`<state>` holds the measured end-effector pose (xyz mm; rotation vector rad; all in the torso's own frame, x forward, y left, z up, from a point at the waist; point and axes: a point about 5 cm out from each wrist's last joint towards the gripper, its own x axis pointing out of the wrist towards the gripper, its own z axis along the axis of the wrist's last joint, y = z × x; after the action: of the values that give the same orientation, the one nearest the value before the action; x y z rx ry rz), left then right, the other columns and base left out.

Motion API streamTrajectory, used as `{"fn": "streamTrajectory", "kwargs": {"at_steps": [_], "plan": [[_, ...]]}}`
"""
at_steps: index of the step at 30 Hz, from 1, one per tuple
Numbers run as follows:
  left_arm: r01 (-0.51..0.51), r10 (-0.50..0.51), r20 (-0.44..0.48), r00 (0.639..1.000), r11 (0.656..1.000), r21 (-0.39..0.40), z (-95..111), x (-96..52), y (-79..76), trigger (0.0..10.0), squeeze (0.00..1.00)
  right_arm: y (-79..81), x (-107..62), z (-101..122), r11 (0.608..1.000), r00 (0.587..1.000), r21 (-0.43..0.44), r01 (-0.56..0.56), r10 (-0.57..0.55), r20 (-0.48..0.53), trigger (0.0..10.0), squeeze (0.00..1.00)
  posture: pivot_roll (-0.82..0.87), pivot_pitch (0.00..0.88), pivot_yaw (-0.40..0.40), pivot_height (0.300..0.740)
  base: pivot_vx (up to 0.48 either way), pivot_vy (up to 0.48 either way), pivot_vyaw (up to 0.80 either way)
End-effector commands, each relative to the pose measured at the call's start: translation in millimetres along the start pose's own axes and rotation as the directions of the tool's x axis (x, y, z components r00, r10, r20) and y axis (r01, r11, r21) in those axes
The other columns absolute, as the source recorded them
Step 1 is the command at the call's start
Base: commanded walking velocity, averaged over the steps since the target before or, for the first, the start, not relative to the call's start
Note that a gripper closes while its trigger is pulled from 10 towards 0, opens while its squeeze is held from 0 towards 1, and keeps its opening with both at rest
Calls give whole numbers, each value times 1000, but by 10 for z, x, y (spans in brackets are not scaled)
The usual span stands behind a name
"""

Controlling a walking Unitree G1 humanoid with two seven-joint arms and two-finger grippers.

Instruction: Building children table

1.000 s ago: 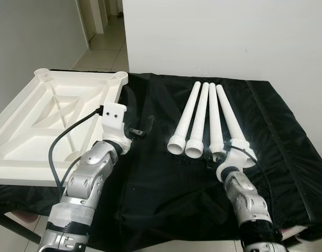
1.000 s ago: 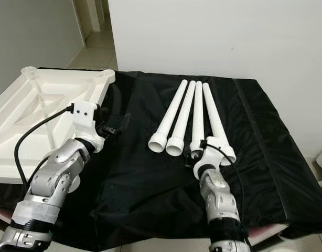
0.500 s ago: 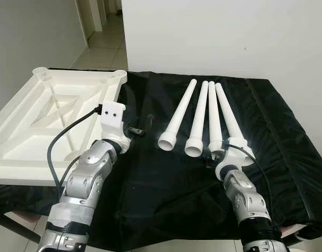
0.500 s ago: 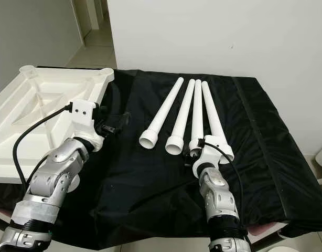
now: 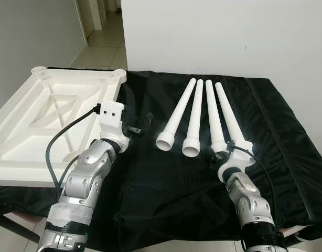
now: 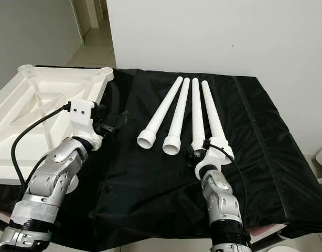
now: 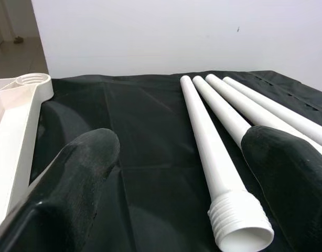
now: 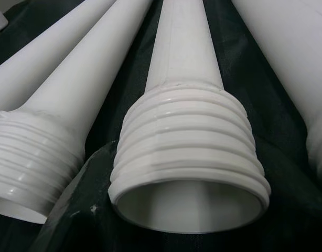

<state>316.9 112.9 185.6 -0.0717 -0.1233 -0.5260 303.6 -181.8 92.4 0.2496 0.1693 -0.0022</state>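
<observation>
Right hand [image 6: 199,155] is sitting at a ribbed white plastic leg's [image 6: 196,118] threaded end, grip unclear; left hand [image 5: 136,130] is gaping wide over black cloth [image 5: 150,173].

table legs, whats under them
The four white table legs lie side by side on a black cloth. The cloth covers whatever surface is beneath it, so that cannot be seen.

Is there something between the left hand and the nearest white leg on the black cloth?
Nothing visible. Between the open left hand and the nearest leg lies only bare black cloth; the tabletop sits on its other side.
</observation>
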Motion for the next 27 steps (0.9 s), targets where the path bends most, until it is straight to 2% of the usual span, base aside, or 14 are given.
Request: {"fn": "streamTrajectory", "kwargs": {"at_steps": [1,4,8,10,12,15,17,18,19,22,23,24,26,27], "plan": [[21,-21,4,1000,1000,-10,13,17,-23,10000,0,26,-29,6,998,1000,-68,-14,16,26,9686,0,10,0,32,740,0,0,0],[41,-40,13,999,998,-42,37,40,-70,10000,0,-44,-62,192,970,988,-236,50,-14,152,10000,0,8,0,34,740,0,0,0],[43,-42,15,999,998,-45,43,46,-73,10000,0,-57,-72,226,962,983,-265,65,-16,182,10000,0,8,0,34,740,0,0,0],[73,-72,24,997,996,-47,71,81,-84,10000,0,-49,-103,280,942,975,-328,67,8,222,10000,0,5,0,33,740,0,0,0],[92,-90,34,995,994,-66,102,112,-89,10000,0,-1,-128,327,949,967,-314,30,52,250,10000,0,4,0,33,740,0,0,0],[140,-133,60,989,981,-137,173,172,-115,10000,0,122,-200,466,953,922,-299,-49,158,353,10000,0,4,0,35,740,0,0,0],[154,-145,64,987,975,-160,187,184,-127,10000,0,147,-215,492,951,910,-302,-64,179,373,10000,0,4,0,35,740,0,0,0],[198,-186,71,980,952,-235,216,208,-162,10000,0,187,-234,533,945,891,-317,-78,209,404,10000,0,5,0,36,740,0,0,0],[198,-186,71,980,952,-235,216,208,-162,10000,0,187,-234,533,945,891,-317,-78,209,404,10000,0,5,0,36,740,0,0,0],[233,-219,81,972,916,-326,247,229,-183,10000,31,237,-252,563,930,870,-354,-95,251,424,10000,0,3,0,39,740,0,0,0],[233,-219,81,972,916,-326,247,229,-183,10000,31,237,-252,563,930,870,-354,-95,251,424,10000,0,3,0,39,740,0,0,0],[269,-251,98,963,893,-361,280,237,-204,10000,1000,267,-261,575,924,859,-364,-113,275,431,10000,0,3,0,39,740,0,0,0],[346,-329,115,937,845,-408,353,276,-251,10000,1000,340,-268,584,908,839,-389,-156,330,433,10000,0,4,0,38,740,0,0,0],[346,-329,115,937,845,-408,353,276,-251,10000,1000,340,-268,584,908,839,-389,-156,330,433,10000,0,4,0,38,740,0,0,0]]}}
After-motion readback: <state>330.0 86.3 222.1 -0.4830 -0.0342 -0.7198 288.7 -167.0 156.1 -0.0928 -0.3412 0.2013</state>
